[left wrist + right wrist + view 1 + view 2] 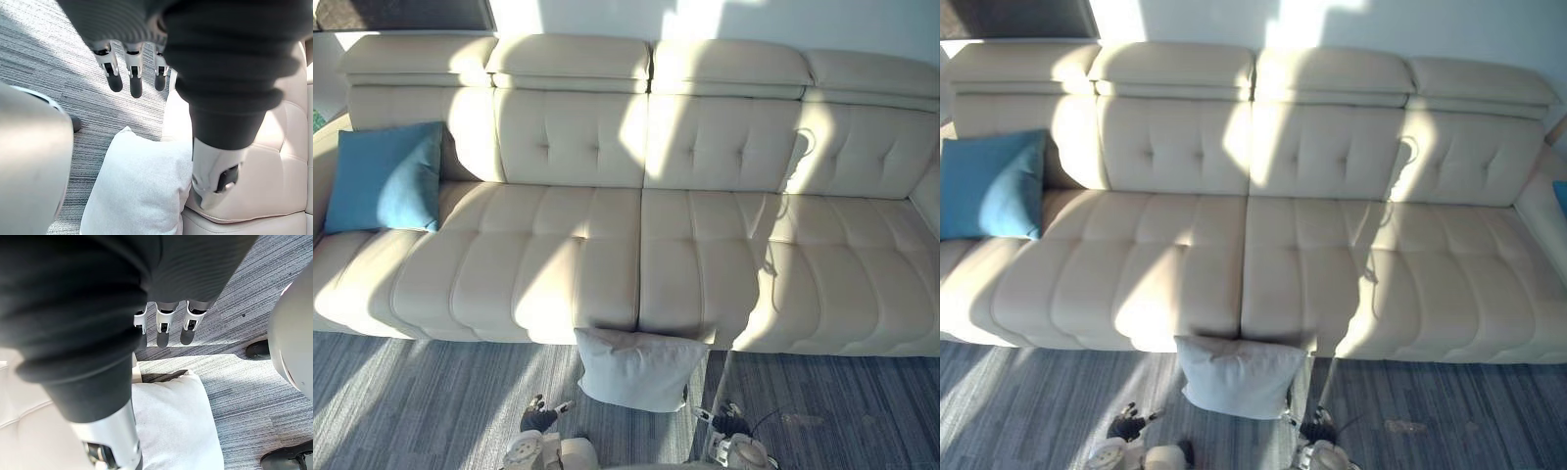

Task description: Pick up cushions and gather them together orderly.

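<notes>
1 blue cush. (384,176), 1 white cush. (636,367), 1 sofa (695,245).

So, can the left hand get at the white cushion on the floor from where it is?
Probably yes: the left hand hangs open just beside the white cushion, with only bare carpet between them.

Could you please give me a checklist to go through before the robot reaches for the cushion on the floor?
1. Hands free: left hand and right hand are open and hold nothing: ok.
2. Target found: white cushion is on the carpet, against the sofa front: ok.
3. Hands placed: one on each side of the white cushion, not touching it: ok.
4. Cushions gathered: blue cushion sits at the sofa's left end, well apart from the white one: not ok.
5. Seat beside the blue cushion is free: ok.
6. Blue patch at the sofa's right end is another cushion: cannot tell.
</notes>
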